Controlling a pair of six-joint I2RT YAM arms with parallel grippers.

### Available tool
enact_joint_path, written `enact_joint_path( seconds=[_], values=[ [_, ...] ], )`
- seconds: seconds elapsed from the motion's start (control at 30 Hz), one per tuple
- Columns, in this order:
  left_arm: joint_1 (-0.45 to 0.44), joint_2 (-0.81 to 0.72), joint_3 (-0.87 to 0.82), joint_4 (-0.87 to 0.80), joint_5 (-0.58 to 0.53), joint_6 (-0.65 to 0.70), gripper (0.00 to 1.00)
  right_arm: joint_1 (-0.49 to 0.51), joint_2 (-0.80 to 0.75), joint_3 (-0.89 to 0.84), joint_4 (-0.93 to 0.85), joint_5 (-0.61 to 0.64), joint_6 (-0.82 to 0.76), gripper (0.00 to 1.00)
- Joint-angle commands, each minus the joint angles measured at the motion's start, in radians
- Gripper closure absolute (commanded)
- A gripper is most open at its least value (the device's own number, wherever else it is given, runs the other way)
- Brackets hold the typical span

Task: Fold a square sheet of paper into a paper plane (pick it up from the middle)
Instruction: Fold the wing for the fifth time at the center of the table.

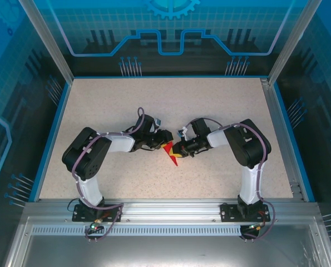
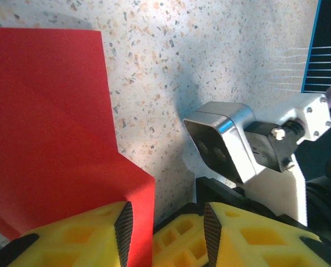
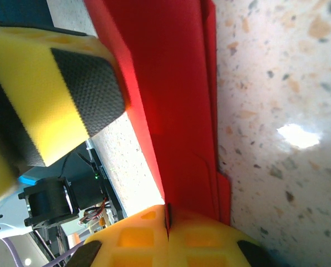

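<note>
right pincer [image 3: 166, 223] pinching paper [image 3: 176, 100] | left pincer [image 2: 166, 228] spread astride its edge (not clamped) | risk: if we tug, the thin paper tears or its crease skews

I can read no text, label, brand or number on any of my feeds. The nearest thing to a sign is a blue gear emblem [image 1: 172, 6] on the back wall panel [image 1: 98, 28], beyond the far edge of the table [image 1: 221, 100]. Blue circuit-style lines [image 1: 169, 53] run just below it. It carries no lettering I can make out.
</note>
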Motion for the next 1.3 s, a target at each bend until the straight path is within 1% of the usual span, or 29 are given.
enact_joint_path(
  seconds=[0.0, 0.23, 0.43, 0.6, 0.87, 1.07, 1.27],
  values=[
    [-0.006, 0.042, 0.012, 0.009, 0.009, 0.009, 0.58, -0.009, 0.052, 0.001, -0.069, 0.076, -0.002, 0.99],
    [-0.006, 0.064, 0.016, -0.014, -0.001, 0.027, 0.59, -0.009, 0.047, 0.001, -0.08, 0.094, 0.012, 0.98],
    [-0.006, 0.066, 0.004, -0.024, -0.004, 0.038, 0.59, -0.007, 0.011, -0.002, -0.096, 0.096, 0.009, 0.91],
    [-0.005, 0.064, 0.001, -0.028, -0.003, 0.04, 0.59, 0.001, -0.029, -0.012, -0.11, 0.093, -0.001, 0.88],
    [-0.006, 0.063, 0.004, -0.032, 0.0, 0.041, 0.59, 0.019, -0.075, -0.027, -0.128, 0.106, -0.022, 0.86],
    [-0.006, 0.064, 0.008, -0.039, 0.005, 0.041, 0.59, 0.031, -0.093, -0.026, -0.19, 0.143, -0.057, 0.86],
    [-0.006, 0.064, 0.01, -0.041, 0.008, 0.044, 0.6, 0.042, -0.118, -0.021, -0.211, 0.157, -0.075, 0.78]
  ],
)
